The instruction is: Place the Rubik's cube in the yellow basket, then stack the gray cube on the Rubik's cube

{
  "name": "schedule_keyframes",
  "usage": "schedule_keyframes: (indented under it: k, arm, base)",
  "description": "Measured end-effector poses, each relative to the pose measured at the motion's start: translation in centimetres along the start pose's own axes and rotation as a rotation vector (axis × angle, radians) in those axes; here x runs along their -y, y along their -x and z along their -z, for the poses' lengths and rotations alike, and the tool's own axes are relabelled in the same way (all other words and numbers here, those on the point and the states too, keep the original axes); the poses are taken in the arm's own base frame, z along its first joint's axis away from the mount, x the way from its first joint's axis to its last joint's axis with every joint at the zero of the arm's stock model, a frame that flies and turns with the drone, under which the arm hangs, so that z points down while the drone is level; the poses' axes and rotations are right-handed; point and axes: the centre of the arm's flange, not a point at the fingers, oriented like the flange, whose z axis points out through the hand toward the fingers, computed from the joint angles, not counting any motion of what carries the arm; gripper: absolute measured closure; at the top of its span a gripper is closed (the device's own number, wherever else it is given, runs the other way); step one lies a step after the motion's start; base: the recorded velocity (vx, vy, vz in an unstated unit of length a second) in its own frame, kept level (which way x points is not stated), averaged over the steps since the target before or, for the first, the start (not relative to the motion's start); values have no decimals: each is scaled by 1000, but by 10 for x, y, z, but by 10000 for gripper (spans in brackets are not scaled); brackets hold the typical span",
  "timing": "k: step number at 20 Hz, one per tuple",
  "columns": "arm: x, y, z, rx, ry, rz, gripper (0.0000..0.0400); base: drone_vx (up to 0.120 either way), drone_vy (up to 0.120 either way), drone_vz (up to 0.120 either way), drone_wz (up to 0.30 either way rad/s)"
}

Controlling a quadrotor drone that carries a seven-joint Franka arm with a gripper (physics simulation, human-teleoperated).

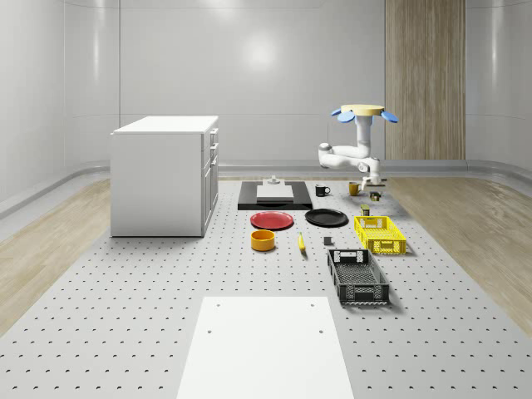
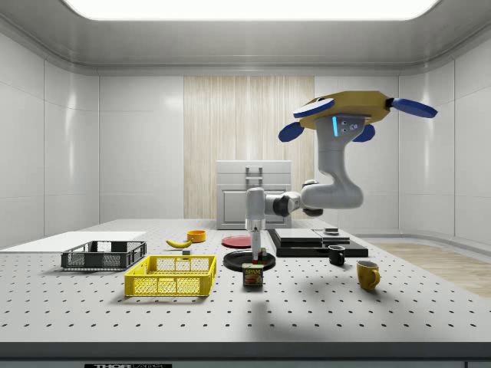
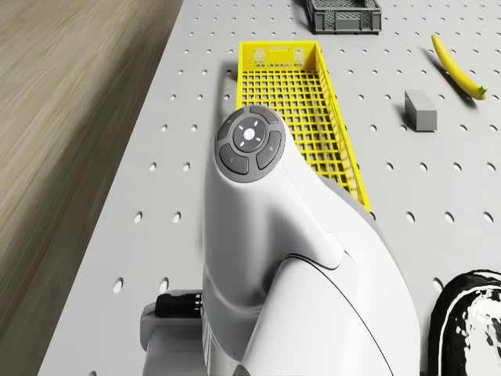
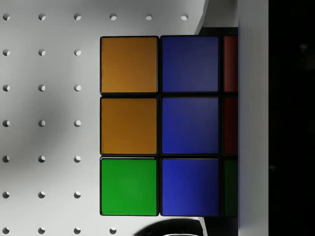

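Drone hovering over the far right of the bench, arm holding the Rubik's cube.

The jaws hold the Rubik's cube, lifted above the bench just beside the yellow basket. Nearby: 2 mugs, a black plate and, beyond the basket, the gray cube and a banana.
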Motion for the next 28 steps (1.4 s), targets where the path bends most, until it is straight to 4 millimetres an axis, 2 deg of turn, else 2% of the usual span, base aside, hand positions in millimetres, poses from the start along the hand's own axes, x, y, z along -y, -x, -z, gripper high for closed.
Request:
schedule_keyframes:
  k: [8, 13, 28]
  arm:
    - [0, 0, 0, 0, 0, 0, 75]
    - [0, 0, 0, 0, 0, 0, 75]
    - [0, 0, 0, 0, 0, 0, 75]
  base:
    - [120, 0, 0, 0]
    - [120, 0, -96, 0]
    - [120, 0, 0, 0]
